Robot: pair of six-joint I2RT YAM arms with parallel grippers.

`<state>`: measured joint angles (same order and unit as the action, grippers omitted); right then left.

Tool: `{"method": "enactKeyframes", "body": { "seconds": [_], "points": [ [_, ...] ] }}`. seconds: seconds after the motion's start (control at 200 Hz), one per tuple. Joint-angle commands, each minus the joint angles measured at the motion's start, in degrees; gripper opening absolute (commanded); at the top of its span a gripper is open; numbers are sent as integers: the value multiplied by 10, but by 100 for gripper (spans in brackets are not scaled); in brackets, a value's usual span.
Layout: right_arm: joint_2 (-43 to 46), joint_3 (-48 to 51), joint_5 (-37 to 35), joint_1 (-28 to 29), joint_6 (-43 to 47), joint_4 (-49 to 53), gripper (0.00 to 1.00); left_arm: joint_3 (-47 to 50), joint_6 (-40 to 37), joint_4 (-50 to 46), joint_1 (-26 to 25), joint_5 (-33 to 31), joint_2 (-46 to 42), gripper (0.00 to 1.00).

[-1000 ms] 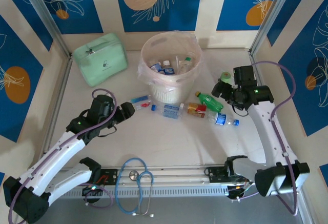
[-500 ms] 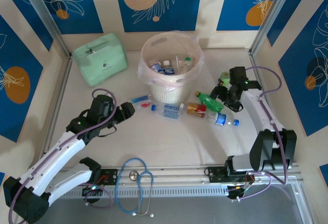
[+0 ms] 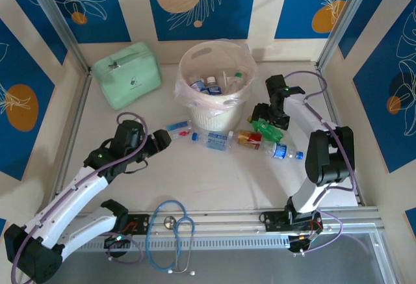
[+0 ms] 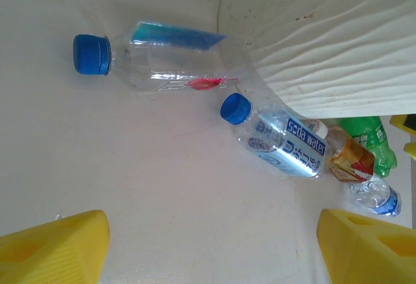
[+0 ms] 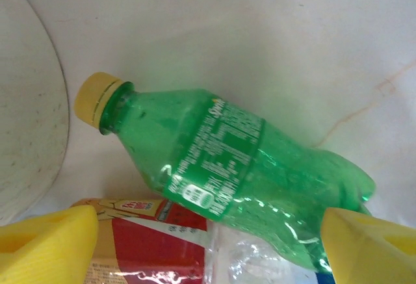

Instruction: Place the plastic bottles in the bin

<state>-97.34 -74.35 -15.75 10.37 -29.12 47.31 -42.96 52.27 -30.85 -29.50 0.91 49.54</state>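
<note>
The bin (image 3: 211,116) stands at the back centre with several plastic bottles (image 3: 211,88) inside. In front of it a row lies on the table: a clear blue-capped bottle (image 3: 179,129), a soda-water bottle (image 3: 213,140), a red-and-yellow one (image 3: 249,139), a green one (image 3: 268,129) and a clear one (image 3: 283,151). My right gripper (image 3: 268,120) hangs open directly over the green bottle (image 5: 240,160), its yellow fingers on either side; the red-and-yellow bottle (image 5: 149,245) lies beneath. My left gripper (image 3: 164,140) is open high above bare table, short of the clear bottle (image 4: 169,60) and the soda-water bottle (image 4: 279,138).
A mint-green zip case (image 3: 127,74) sits at the back left. A stethoscope (image 3: 172,232) lies on the near rail between the arm bases. The bin wall (image 5: 26,115) is close to the green bottle's cap. Aluminium posts and patterned walls enclose the table.
My right arm has swung left from the right side and come down over the green bottle. The left arm and the bottles have not moved.
</note>
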Motion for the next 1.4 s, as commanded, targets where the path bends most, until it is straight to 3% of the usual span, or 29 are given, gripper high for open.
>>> {"method": "enactKeyframes", "body": {
  "seconds": [0.0, 0.53, 0.795, 0.915, 1.396],
  "points": [
    [-18, -18, -20, 10, 12, 19, 89, -8, -1, 0, 10, 9, -8, 83],
    [-78, 0, -24, -7, -3, 20, 89, -3, -2, 3, 17, 16, -9, 83],
    [-64, 30, -2, -13, -15, 7, 83, 0, 0, 5, 19, 19, -8, 83],
    [-75, 34, 7, -21, -17, 1, 76, 1, 1, 6, 20, 21, -9, 83],
    [-85, 58, 16, -15, -20, -18, 70, 2, 2, 4, 22, 21, -14, 83]
  ]
}}
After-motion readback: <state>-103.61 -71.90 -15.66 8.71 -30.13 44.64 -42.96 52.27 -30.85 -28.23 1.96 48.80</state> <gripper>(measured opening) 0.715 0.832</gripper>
